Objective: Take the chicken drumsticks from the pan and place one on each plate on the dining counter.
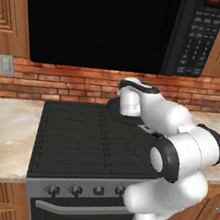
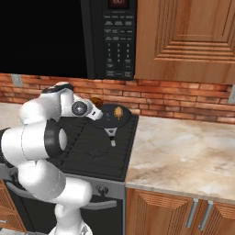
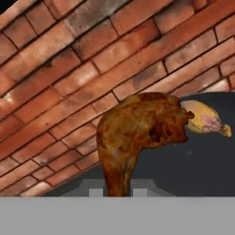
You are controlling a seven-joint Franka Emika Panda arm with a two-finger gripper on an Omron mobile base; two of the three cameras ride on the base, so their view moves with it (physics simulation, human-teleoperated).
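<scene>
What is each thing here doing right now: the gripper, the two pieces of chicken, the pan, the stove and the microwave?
gripper: shut on the dark drumstick.
dark drumstick: gripped by its thin end, above the pan.
pale drumstick: lying in the pan.
pan: on the stove's back right corner, handle toward the front.
stove: no flame visible.
microwave: door closed.

Pan (image 2: 114,118): set on the stove (image 2: 92,149), back right corner, before the brick wall (image 2: 183,98).
Drumstick (image 2: 118,112): laid in the pan.
Surface (image 2: 183,156): right of the stove.
</scene>
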